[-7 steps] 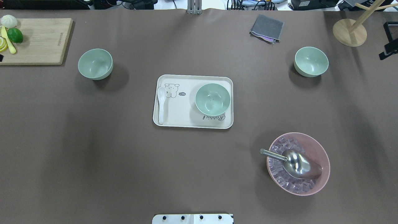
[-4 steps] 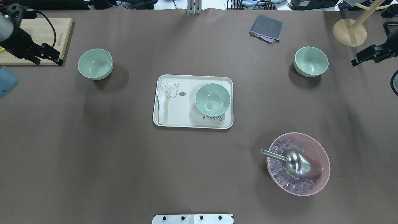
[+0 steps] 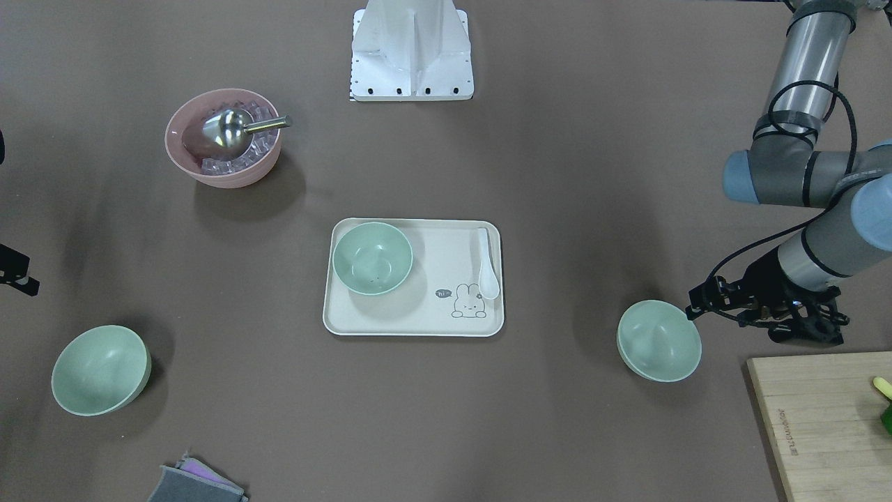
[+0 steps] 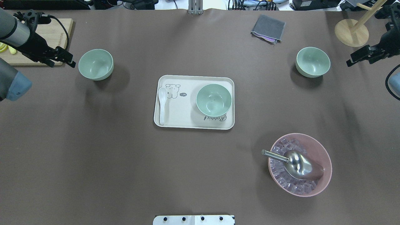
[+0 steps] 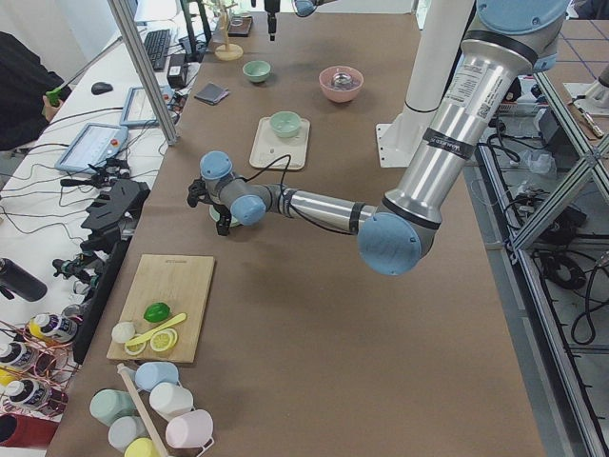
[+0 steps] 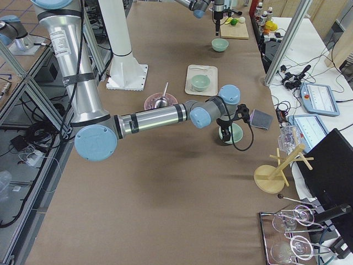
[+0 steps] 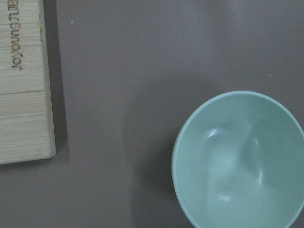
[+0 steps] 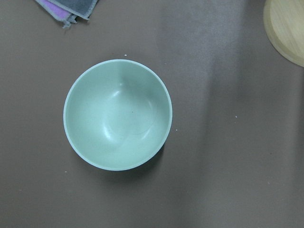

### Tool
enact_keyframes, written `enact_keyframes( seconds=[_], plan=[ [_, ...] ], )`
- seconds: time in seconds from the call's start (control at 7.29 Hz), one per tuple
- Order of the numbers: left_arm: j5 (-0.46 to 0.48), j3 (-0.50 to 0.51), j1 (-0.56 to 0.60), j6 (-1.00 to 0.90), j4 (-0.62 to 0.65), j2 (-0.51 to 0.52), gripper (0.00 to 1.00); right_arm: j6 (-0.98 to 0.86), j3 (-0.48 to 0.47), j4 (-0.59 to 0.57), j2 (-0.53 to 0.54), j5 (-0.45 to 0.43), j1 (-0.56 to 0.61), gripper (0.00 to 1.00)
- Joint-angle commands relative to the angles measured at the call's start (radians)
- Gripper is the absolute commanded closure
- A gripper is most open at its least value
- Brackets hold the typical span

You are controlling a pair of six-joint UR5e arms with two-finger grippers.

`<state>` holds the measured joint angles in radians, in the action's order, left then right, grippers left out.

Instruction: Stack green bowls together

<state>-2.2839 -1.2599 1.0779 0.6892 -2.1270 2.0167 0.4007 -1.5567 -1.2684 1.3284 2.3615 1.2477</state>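
**A:** Where does everything sit?

**B:** The three green bowls are all apart. The left bowl (image 4: 95, 64) rests on the bare surface (image 4: 125, 162), just beside the left gripper (image 4: 69, 60). The right bowl (image 4: 312, 61) is near the right gripper (image 4: 351, 61). The middle bowl (image 4: 213, 99) stands on the tray (image 4: 175, 122). Neither gripper has hold of anything, and both are spread wide open.

**A:** What could go wrong?

**B:** I judge the rim pinch to be the risk. The walls are smooth and deep, so an off-centre grasp could tilt a bowl or let it slip. A bowl lowered crooked could catch on the middle bowl's rim or shove it toward the spoon (image 4: 162, 104).

**A:** Is there room to move?

**B:** There is plenty of bare surface between each outer bowl and the tray. The left side is tighter, because the cutting board (image 7: 23, 95) has an edge near the left bowl. The cloth (image 4: 268, 28) and the wooden stand (image 4: 347, 31) lie near the right bowl. The pink bowl (image 4: 326, 156) and its scoop (image 4: 297, 164) sit well apart from a straight path inward.
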Motion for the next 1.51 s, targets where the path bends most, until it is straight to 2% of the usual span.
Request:
enact_keyframes(
  seconds=[0.0,0.27,0.41,0.55,0.69,0.82,1.1,1.37],
  plan=[
    [0.044,0.056,-0.026,0.003,-0.004,0.04,0.03,0.0,0.004,0.0,-0.006,-0.002,-0.001,0.0],
    [0.044,0.076,-0.05,0.001,-0.004,0.046,0.03,0.0,0.027,0.0,-0.017,-0.001,-0.001,0.0],
    [0.046,0.082,-0.067,-0.008,-0.005,0.045,0.08,0.0,0.038,0.001,-0.021,-0.001,-0.001,0.0],
    [0.044,0.08,-0.067,-0.007,-0.005,0.048,0.19,0.0,0.043,0.001,-0.024,0.001,-0.001,0.0],
    [0.041,0.079,-0.065,-0.007,-0.005,0.047,0.5,0.0,0.043,0.0,-0.026,0.001,0.001,0.0],
    [0.034,0.073,-0.058,-0.007,-0.005,0.046,0.7,0.0,0.043,0.001,-0.032,0.001,0.001,0.0],
    [-0.009,0.063,-0.007,-0.013,-0.004,0.045,0.71,0.0,0.043,0.0,-0.032,0.001,0.001,0.0],
    [-0.011,0.071,-0.006,-0.01,-0.001,0.045,0.88,0.001,0.046,0.0,-0.031,-0.001,-0.001,0.0]
  ],
)
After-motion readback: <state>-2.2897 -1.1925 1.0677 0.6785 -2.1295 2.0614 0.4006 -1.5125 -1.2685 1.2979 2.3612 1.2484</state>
